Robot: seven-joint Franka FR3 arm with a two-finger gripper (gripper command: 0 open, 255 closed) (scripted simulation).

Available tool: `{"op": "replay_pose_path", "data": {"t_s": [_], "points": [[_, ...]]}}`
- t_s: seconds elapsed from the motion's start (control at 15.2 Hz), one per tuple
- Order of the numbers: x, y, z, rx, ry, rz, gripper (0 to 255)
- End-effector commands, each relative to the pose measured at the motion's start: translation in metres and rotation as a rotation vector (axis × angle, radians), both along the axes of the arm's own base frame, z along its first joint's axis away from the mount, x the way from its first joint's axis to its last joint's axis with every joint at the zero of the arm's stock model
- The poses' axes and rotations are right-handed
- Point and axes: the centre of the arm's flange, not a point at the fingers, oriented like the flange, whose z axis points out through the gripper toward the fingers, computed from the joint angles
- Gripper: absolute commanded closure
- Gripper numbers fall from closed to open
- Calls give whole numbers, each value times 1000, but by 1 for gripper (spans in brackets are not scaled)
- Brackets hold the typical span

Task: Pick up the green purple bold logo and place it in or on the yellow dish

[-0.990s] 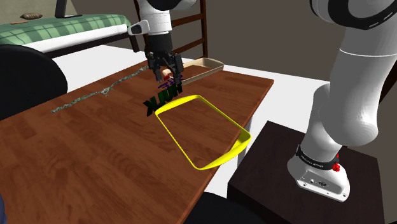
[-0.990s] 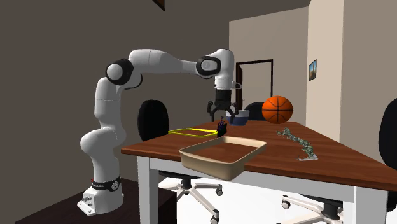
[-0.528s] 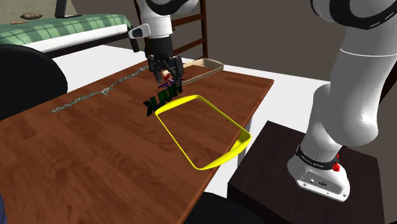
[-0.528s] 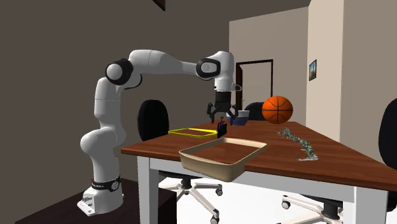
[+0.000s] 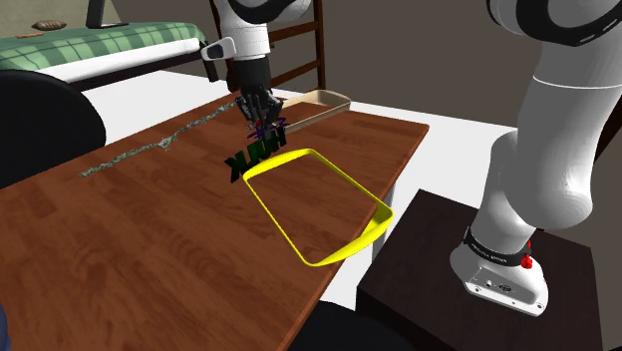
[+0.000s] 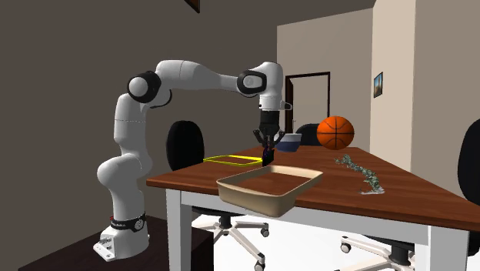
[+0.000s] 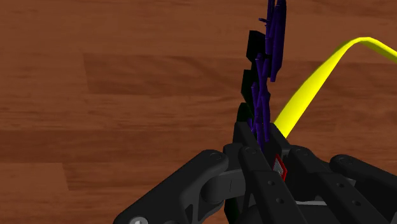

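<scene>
Desk: Status on the gripper (image 5: 261, 124)?

Me: Narrow, and clamped on the logo (image 5: 253, 156). On the wrist camera I see the black fingers (image 7: 245, 149) pressed against its purple upright part, one from each side. The arm (image 6: 192, 75) points the hand straight down over the table (image 5: 150, 239).

Desk: Where does the logo sit?

Me: Well in from the table's edges, just beside the corner of the yellow dish (image 5: 271, 213) that lies farthest from the stand (image 5: 439, 289). Its green letters hang low beside that rim. I cannot tell whether they rest on the wood or stand a little off it. Purple bits stick up between the fingertips.

Desk: And the dish?

Me: Flat on the table, near the edge that faces the stand, with one corner right at that edge. Wood grain shows inside its rim.

Desk: Anything else I should know about?

Me: I see a beige tray (image 5: 321, 100) at the table's end edge, the far one in the shoulder view and the near one in the second exterior view, where the gripper hangs behind it. A grey-green strand (image 5: 150, 148) lies along the edge across from the stand, well apart from the logo. At the other end of the table I make out an orange basketball (image 6: 335, 132) and a blue-and-white bowl (image 6: 290, 142).
</scene>
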Motion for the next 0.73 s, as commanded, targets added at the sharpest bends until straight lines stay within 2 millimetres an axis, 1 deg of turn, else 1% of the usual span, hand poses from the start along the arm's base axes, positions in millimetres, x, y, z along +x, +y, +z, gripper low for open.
{"op": "replay_pose_path", "data": {"t_s": [0.0,0.13,0.66], "points": [[0,0,0,0,0,0,255],[0,0,0,0,0,0,255],[0,0,42,0,0,0,255]]}}
